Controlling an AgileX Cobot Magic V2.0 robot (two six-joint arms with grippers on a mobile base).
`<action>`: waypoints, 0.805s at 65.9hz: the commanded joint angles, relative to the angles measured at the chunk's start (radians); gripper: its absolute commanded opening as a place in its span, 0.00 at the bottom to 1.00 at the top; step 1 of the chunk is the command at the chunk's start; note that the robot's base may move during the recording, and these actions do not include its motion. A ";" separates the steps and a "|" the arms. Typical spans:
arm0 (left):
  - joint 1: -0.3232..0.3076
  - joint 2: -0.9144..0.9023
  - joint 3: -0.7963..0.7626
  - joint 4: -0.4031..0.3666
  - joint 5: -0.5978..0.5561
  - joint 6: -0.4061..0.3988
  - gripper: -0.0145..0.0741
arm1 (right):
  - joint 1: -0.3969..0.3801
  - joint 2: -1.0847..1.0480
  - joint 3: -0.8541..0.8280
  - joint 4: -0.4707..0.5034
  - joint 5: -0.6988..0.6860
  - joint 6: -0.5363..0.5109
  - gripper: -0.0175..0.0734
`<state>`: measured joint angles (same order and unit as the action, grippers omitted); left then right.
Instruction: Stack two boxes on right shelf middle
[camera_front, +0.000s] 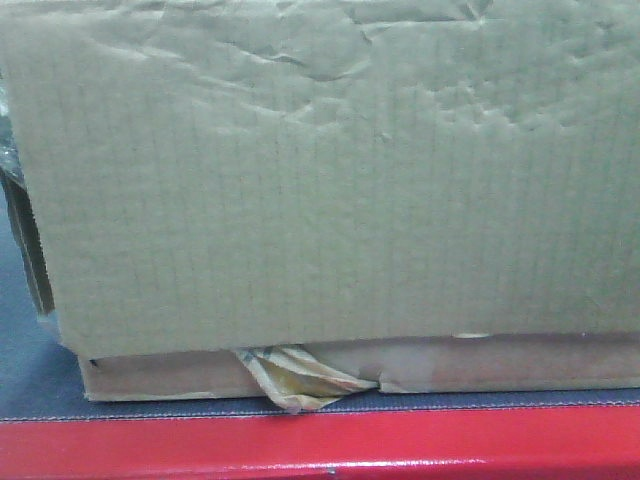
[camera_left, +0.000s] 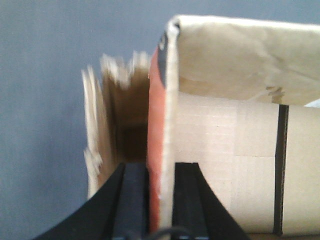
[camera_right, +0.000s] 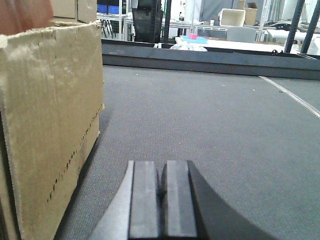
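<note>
Little of the job looks done. A plain brown box (camera_front: 330, 200) fills the front view and sits on the grey surface (camera_front: 25, 360) just behind its red edge (camera_front: 320, 445), a yellowish scrap of tape (camera_front: 300, 380) hanging from under its lower flap. The shelf cannot be made out in any view, and no second box can be told apart for sure, so lifting, carrying and stacking all appear to be left.

The left fingers (camera_left: 132, 205) are closed on an upright cardboard wall (camera_left: 168, 100), one finger on each face with no gap showing — a pinch grip on the box's side. The face of that wall towards the torn opening is orange-red. The right fingers (camera_right: 145, 200) are pressed together with nothing between them, low over the bare surface, with a cardboard side standing just to their left.

As for writing, none can be read: the broad face is unprinted corrugation, and the only marks are a black stripe (camera_left: 282, 170) down the panel beside the held wall and a dark patch at the top of that wall's orange-red face — no letters, no logo.
</note>
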<state>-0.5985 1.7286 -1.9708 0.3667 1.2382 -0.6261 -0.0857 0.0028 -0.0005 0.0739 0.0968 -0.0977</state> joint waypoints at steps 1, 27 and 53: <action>-0.022 -0.007 0.053 0.003 -0.017 -0.060 0.04 | 0.001 -0.003 0.000 0.001 -0.015 -0.006 0.01; -0.041 0.042 0.191 -0.017 -0.029 -0.144 0.04 | 0.001 -0.003 0.000 0.001 -0.015 -0.006 0.01; -0.043 0.084 0.191 -0.064 -0.066 -0.142 0.04 | 0.001 -0.003 0.000 0.001 -0.015 -0.006 0.01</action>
<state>-0.6353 1.8232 -1.7757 0.3073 1.1933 -0.7581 -0.0857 0.0028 -0.0005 0.0739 0.0968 -0.0977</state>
